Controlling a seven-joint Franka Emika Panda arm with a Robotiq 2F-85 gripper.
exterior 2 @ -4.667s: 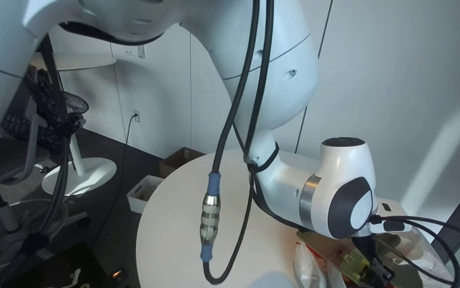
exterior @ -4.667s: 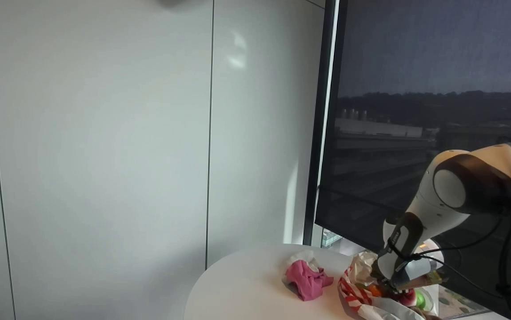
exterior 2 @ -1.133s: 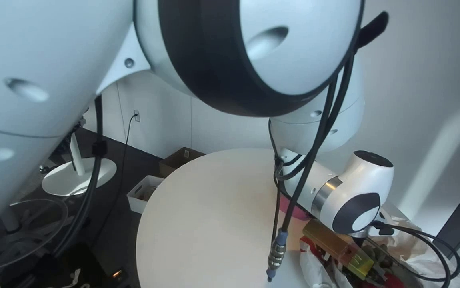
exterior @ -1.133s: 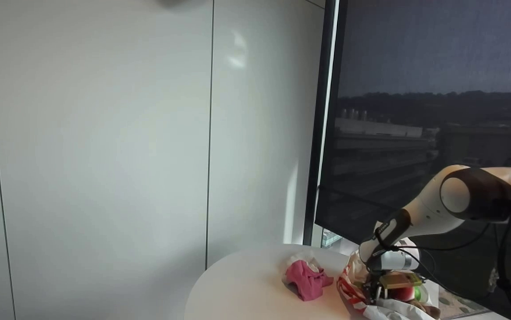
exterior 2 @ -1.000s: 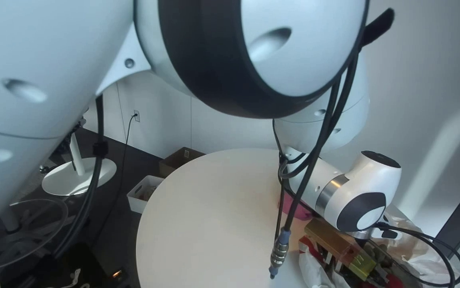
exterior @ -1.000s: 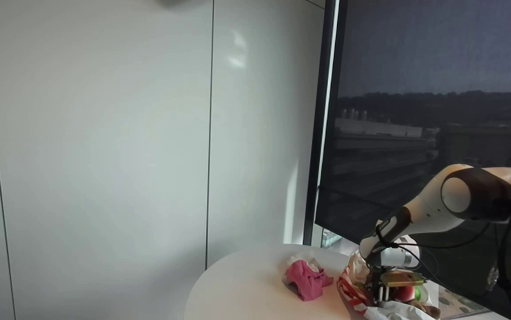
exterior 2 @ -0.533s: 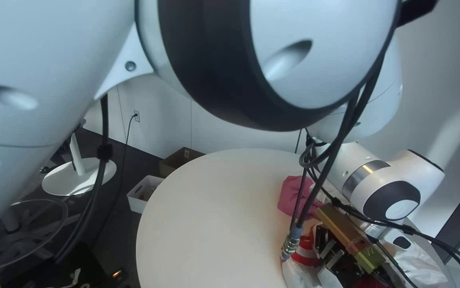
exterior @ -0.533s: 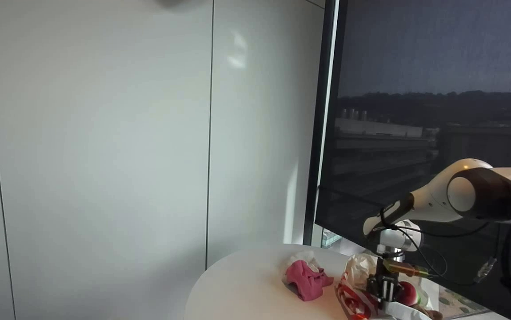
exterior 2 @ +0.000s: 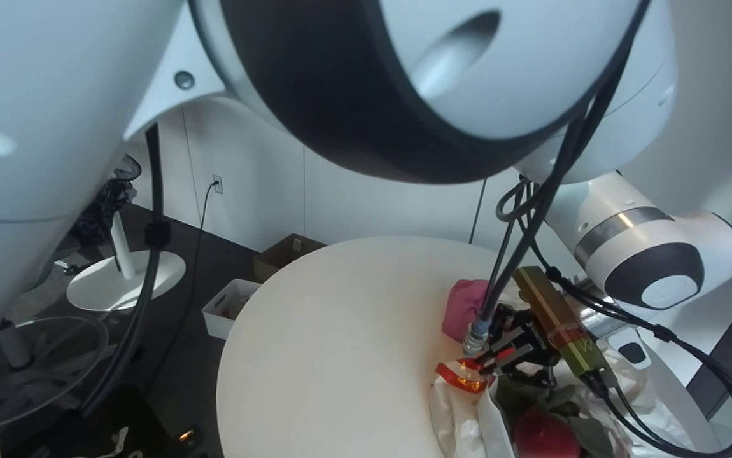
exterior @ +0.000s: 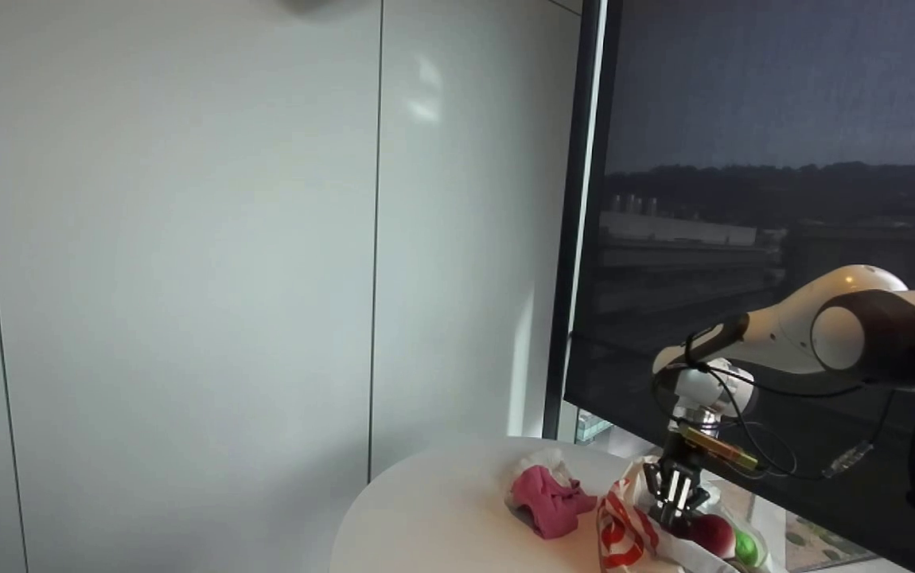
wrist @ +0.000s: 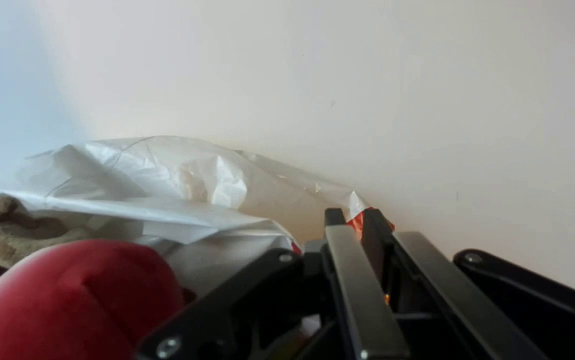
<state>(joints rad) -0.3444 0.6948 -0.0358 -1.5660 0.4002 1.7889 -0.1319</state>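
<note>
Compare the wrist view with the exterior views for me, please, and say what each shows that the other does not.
Only in the wrist view: a tan, fuzzy item at the left edge, which I cannot clearly make out in the exterior views.

Only in the exterior views: the pink cloth, in both; a white bin on the floor, in an exterior view; and a dark window shade, in an exterior view.

Shared by all: the end effector, the red-and-white bag, the round red object and the white table.
</note>
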